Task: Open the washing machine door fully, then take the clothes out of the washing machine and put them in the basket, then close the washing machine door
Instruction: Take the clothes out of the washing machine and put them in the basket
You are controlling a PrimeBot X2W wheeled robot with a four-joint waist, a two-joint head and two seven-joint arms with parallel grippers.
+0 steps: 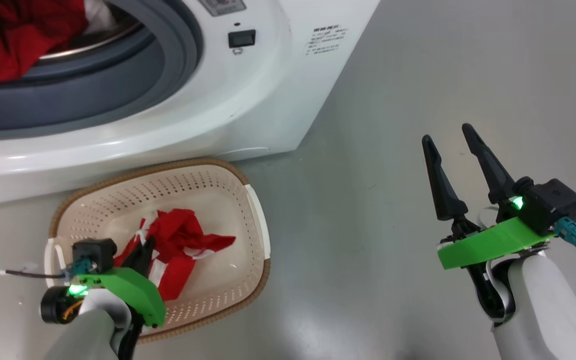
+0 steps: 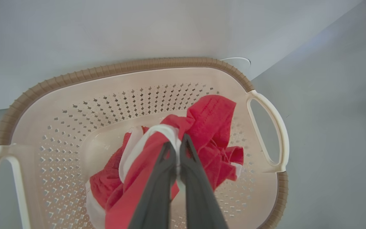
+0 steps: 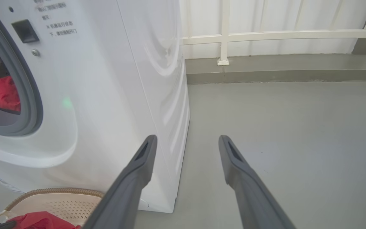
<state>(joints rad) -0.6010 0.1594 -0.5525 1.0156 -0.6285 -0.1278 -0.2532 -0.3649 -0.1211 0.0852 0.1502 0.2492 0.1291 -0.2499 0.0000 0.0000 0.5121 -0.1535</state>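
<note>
the big white front-loading washing machine (image 1: 248, 100) is seen with its grey rubber ring (image 1: 118, 90) exposed, and one soft red garment (image 1: 13, 35) is seen lying in the drum. the small cream perforated plastic basket (image 1: 168, 167) with a brown woven-look rim is set on the grey floor (image 1: 393, 75), just in front of the machine. a second red garment (image 1: 188, 240), white-striped, is pinched inside the basket by the tightly closed left gripper (image 2: 178, 143). the right gripper (image 1: 448, 134) is held wide and empty over the floor, well apart. the placing step is judged in hand. next, the left jaws are to be opened, the arm lifted clear, and the drum garment fetched.
</note>
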